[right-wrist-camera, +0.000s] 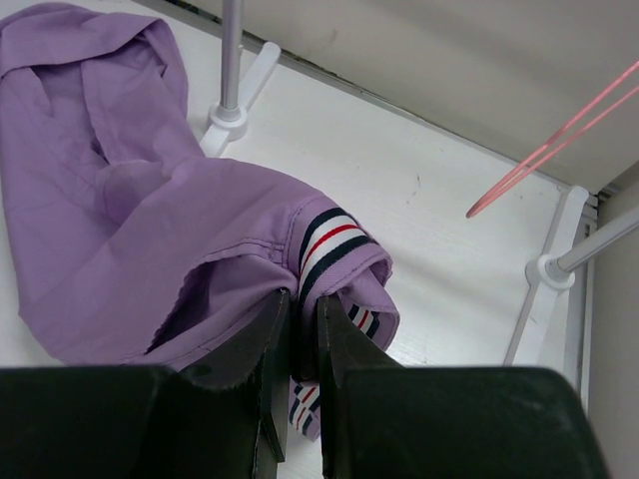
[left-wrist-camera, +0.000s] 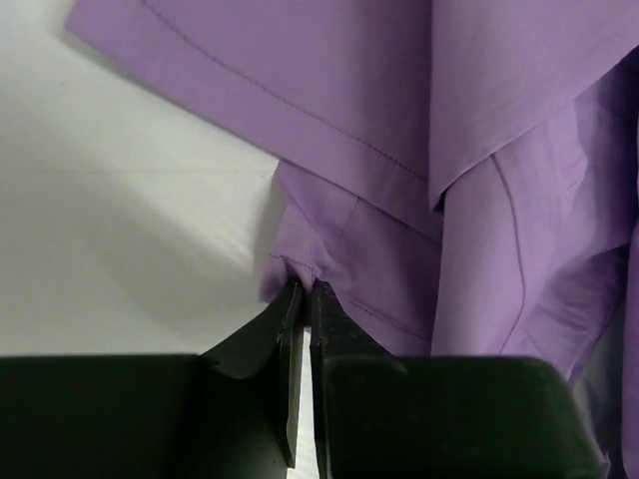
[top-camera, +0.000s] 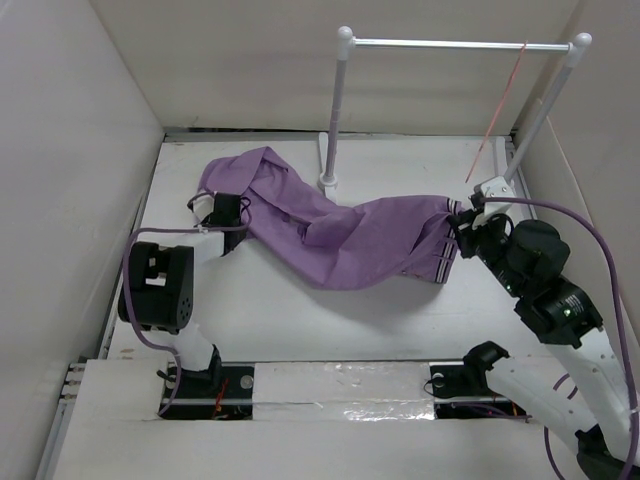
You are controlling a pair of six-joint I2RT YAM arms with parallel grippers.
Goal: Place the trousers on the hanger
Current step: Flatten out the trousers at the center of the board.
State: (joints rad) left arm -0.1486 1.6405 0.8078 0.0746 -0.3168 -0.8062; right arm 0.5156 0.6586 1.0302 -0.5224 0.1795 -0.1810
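The light purple trousers (top-camera: 330, 235) lie across the table, legs at the left, striped waistband (top-camera: 445, 262) at the right. My left gripper (top-camera: 222, 210) is shut on a fold of a leg hem, seen pinched at the fingertips in the left wrist view (left-wrist-camera: 303, 287). My right gripper (top-camera: 467, 215) is shut on the striped waistband (right-wrist-camera: 329, 239), the band squeezed between the jaws in the right wrist view (right-wrist-camera: 303, 299). The thin pink-red hanger (top-camera: 500, 115) hangs from the rail's right end and also shows in the right wrist view (right-wrist-camera: 559, 140).
A white two-post rail stand with a silver bar (top-camera: 450, 44) stands at the back; its left post foot (top-camera: 328, 180) sits just behind the trousers, its right post (top-camera: 540, 115) by the right arm. White walls enclose the table on three sides.
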